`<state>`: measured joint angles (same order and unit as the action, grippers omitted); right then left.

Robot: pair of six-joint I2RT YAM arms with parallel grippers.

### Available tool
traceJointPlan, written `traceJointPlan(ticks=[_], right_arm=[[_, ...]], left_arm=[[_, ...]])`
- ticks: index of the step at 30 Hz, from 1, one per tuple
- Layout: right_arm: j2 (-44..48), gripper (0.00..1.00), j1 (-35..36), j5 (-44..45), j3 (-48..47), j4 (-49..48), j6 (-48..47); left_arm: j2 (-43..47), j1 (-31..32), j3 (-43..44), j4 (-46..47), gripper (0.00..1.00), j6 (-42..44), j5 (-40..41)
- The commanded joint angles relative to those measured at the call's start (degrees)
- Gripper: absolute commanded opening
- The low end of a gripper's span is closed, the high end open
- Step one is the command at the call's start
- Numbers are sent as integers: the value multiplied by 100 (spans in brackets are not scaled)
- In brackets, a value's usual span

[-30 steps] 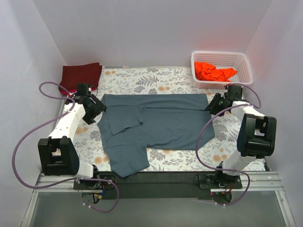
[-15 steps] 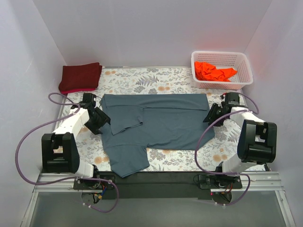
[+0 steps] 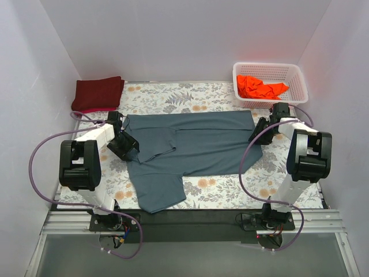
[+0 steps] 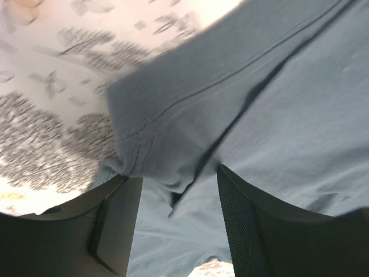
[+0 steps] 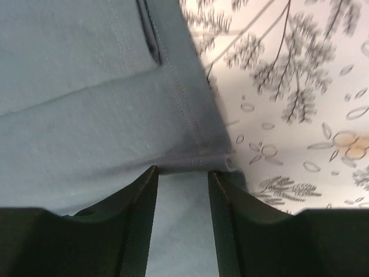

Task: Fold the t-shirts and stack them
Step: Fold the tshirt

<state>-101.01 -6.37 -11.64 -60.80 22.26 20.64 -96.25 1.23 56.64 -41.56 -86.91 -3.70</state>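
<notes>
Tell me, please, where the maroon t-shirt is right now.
In the top view, the folded maroon t-shirt lies at the far left corner, apart from the blue-grey t-shirt.

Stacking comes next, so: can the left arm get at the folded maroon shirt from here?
Probably yes: the maroon shirt lies just beyond the left claw, nothing between, though that claw is at the blue-grey shirt.

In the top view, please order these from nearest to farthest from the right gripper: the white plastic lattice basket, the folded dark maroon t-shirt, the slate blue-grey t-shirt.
1. Slate blue-grey t-shirt: its right corner lies at the right gripper.
2. White plastic lattice basket: just beyond the gripper, far right corner.
3. Folded dark maroon t-shirt: far left corner, on the opposite side.
</notes>
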Motion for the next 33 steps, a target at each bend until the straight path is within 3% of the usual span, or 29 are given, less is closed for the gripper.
traceJointPlan(ticks=[1,7,14,23,33], right_arm=[[-16,48,-75,294,-371,15,-69],[861,56,-75,486,-47,576,-227],[1847,62,-101,804,884,1244,-236],[2314,62,-154,-207,1992,1114,89],[2148,62,-145,-1033,2546,-28,572]], left_arm=[[-175,8,346,219,53,-28,45],[808,8,313,-361,61,34,579],[1748,43,-416,-1081,63,87,644],[1513,79,-1041,-1012,61,262,2],[1319,105,-1138,-792,57,412,-306]])
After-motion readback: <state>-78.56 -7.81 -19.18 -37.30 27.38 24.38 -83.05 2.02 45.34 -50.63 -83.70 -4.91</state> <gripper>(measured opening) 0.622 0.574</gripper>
